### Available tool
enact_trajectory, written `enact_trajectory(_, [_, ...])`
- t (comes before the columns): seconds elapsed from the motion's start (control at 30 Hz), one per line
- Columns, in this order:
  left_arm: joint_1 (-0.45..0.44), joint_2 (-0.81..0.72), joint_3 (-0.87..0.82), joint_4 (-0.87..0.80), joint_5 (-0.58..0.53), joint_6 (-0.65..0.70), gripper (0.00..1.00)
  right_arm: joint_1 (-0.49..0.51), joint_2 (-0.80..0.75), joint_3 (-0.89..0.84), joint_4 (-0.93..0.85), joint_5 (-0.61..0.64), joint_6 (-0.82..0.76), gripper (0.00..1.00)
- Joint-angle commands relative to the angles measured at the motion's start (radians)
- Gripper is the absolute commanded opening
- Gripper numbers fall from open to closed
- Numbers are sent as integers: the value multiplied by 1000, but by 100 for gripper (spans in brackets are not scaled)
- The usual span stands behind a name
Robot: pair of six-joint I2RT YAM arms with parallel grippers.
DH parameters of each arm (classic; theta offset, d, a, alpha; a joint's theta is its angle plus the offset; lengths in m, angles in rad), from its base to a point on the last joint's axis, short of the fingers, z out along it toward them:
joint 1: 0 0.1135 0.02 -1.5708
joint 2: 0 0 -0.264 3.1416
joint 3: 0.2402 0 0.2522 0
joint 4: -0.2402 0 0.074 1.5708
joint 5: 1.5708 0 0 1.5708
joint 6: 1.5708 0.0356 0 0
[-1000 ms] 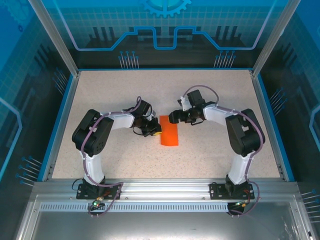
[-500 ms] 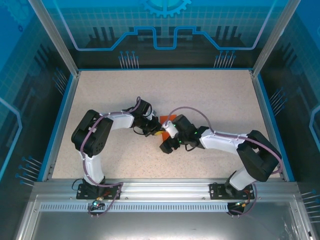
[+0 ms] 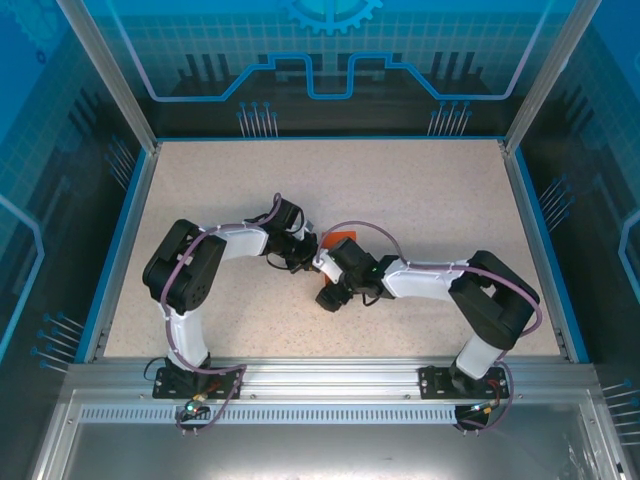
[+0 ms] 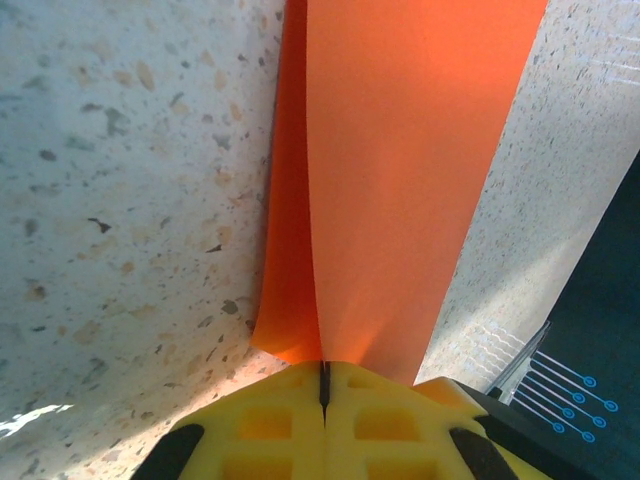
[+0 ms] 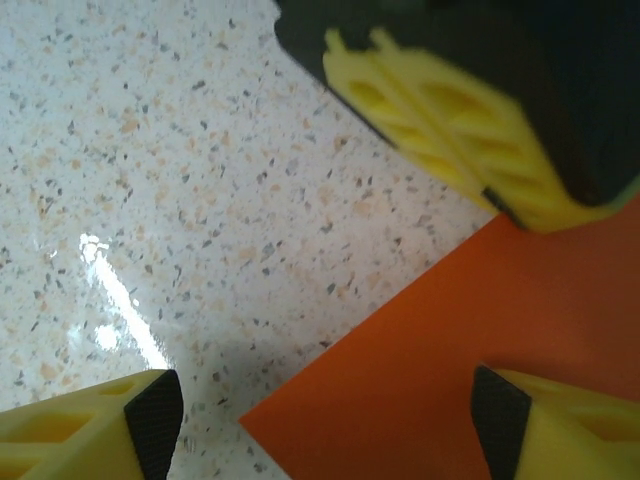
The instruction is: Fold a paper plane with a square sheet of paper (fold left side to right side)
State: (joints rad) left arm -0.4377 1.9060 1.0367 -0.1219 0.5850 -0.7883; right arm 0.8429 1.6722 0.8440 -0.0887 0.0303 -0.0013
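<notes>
**Inspector:** Paper (image 4: 400, 180), condition and position?

**Onlooker:** Thin, light and limp, doubled over, flat on the middle of the table (image 3: 200, 180). The left gripper (image 4: 323, 385) has its jaws clamped together on one edge. The right gripper (image 5: 318, 430) hovers over a corner, jaws apart, holding nothing.

**Inspector:** Best hold?

**Onlooker:** Edges or corners, I'd judge, and gently, because it creases and tears easily.

My left gripper (image 4: 323, 385) pinches the left edge of the orange paper (image 4: 400, 170). Its two layers part slightly just above my closed jaws, over the speckled table (image 4: 130, 200).
</notes>
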Motion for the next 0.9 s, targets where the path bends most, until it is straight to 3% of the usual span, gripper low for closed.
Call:
enact_trajectory(0.0, [-3, -28, -11, -6, 33, -13, 0, 15, 5, 28, -7, 47, -7, 72])
enact_trajectory(0.27, [-4, -18, 0, -32, 22, 2, 0, 12, -30, 19, -23, 26, -16, 53])
enact_trajectory(0.53, [-4, -15, 11, -47, 17, 12, 0, -13, -48, 6, -20, -37, 1, 27])
enact_trajectory(0.87, [-3, -9, 14, -60, 9, 21, 0, -50, -54, -2, -16, -116, 23, 20])
